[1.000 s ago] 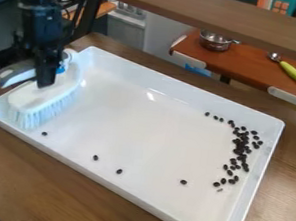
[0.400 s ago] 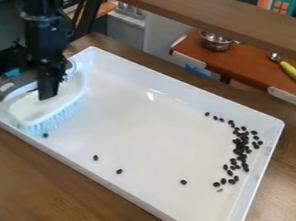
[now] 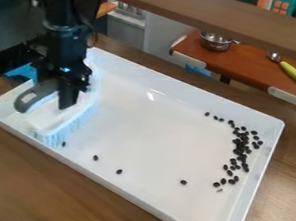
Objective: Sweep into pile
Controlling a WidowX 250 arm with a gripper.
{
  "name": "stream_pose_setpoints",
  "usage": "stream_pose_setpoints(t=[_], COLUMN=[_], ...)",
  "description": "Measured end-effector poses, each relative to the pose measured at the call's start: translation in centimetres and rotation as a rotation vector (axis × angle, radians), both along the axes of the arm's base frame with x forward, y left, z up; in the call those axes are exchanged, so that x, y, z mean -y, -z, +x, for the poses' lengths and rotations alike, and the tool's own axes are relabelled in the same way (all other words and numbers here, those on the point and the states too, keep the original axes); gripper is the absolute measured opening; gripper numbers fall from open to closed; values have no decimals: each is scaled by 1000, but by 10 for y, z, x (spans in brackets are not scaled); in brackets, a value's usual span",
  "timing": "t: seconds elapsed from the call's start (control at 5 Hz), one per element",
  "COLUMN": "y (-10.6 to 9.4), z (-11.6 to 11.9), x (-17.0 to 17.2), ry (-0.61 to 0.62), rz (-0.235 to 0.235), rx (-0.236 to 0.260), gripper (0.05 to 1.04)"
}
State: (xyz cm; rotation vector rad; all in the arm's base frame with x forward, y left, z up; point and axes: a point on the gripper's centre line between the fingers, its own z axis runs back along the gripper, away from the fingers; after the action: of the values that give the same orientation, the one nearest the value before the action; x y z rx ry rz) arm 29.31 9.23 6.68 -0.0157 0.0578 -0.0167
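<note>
Camera view: the white brush (image 3: pixel 50 118) stands bristles down at the tray's left end, its handle held in the pincer (image 3: pixel 62 91). One black bean (image 3: pixel 64 144) sits beside the bristles; a loose cluster (image 3: pixel 239 149) lies near the right wall. The white tray (image 3: pixel 155 133) rests on the wooden counter (image 3: pixel 35 180).

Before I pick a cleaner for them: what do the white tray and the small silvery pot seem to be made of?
The tray looks like smooth, fairly glossy plastic, judging by its even white and the bright highlights; enamelled metal is possible. The pot seems to be shiny metal, perhaps stainless steel, from its silvery, reflective sides.
</note>
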Motion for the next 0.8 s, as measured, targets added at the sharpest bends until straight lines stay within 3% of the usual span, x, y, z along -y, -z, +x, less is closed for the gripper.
stream_pose_setpoints(t=[0.4,0.8], y=[2,-1], z=[4,-1], x=[55,103], ry=[-49,-62], rz=[10,-64], rx=[-11,-75], gripper=[484,485])
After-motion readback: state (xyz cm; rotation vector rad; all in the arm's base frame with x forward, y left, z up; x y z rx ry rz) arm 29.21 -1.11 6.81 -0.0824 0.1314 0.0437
